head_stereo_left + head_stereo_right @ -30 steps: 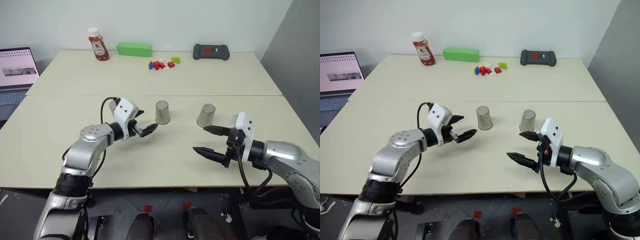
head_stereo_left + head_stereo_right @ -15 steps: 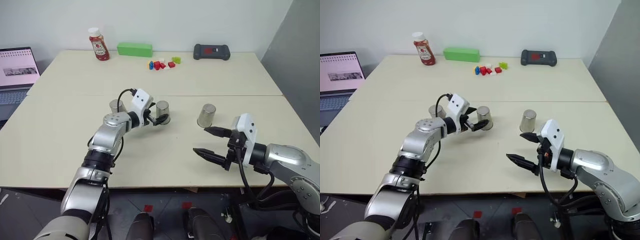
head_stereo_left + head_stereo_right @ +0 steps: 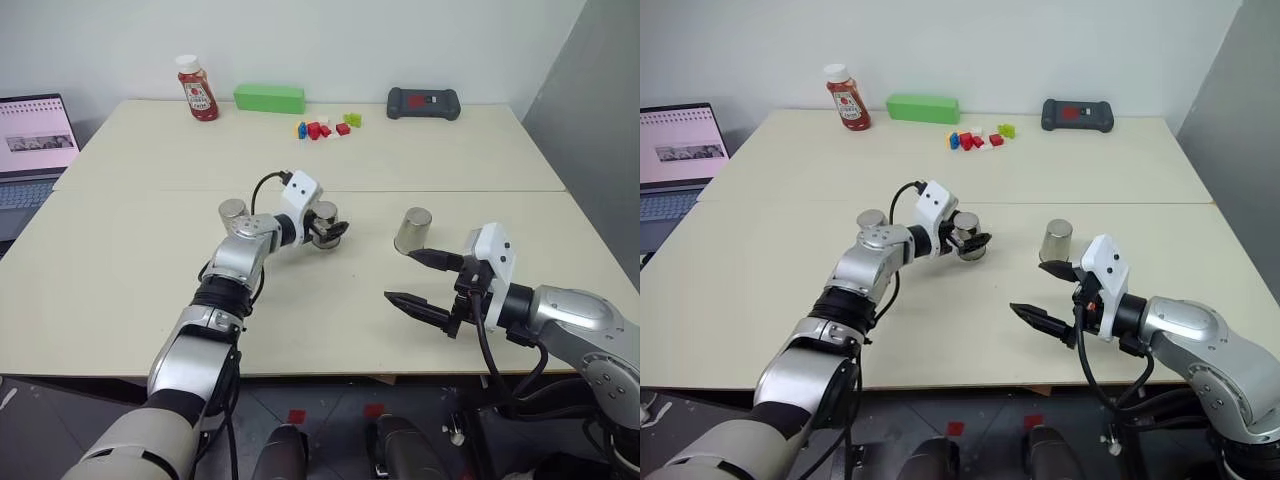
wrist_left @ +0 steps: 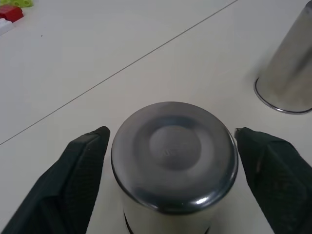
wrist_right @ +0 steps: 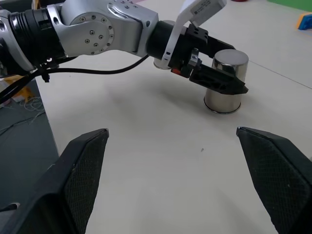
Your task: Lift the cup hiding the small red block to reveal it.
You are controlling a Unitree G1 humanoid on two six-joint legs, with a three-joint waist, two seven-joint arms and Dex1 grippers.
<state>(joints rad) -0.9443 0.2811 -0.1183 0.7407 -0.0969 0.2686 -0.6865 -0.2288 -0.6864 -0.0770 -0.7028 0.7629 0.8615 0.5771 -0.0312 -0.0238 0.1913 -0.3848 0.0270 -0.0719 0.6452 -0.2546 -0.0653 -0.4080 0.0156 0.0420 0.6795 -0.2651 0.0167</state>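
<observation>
- A pale table (image 3: pixel 150 290) is sitting against a white wall, with a seam running across its middle.
- Nearest, the right gripper (image 3: pixel 424 283) is hovering low over the front right of the table, pointing toward the middle, its fingers spread wide and holding nothing.
- Just beyond it, the right cup (image 3: pixel 411 231) is standing upside down, apart from that gripper.
- At the centre, the left arm is reaching forward and inward, nearly level, and the left gripper (image 3: pixel 331 230) is bracketing the middle cup (image 4: pixel 174 163), which stands upside down on the table.
- In the left wrist view the fingers (image 4: pixel 78 175) are sitting one on each side of this cup with slim gaps showing, so they look part-spread and not yet pinching it.
- The step in hand appears to be the grasp of the chosen cup; the next move calls for squeezing its sides firmly, then raising it straight up so nothing beneath gets knocked.
- The left cup (image 3: pixel 233 211) is standing just behind the left forearm.
- The red block is not visible; I judge it is lying under one of the cups, likely the middle one.
- Farthest back, loose bricks (image 3: pixel 322 128), a ketchup bottle (image 3: pixel 197 89), a green box (image 3: pixel 268 98) and a black controller (image 3: pixel 423 103) are lining the far edge, with a laptop (image 3: pixel 35 140) off to the left.
</observation>
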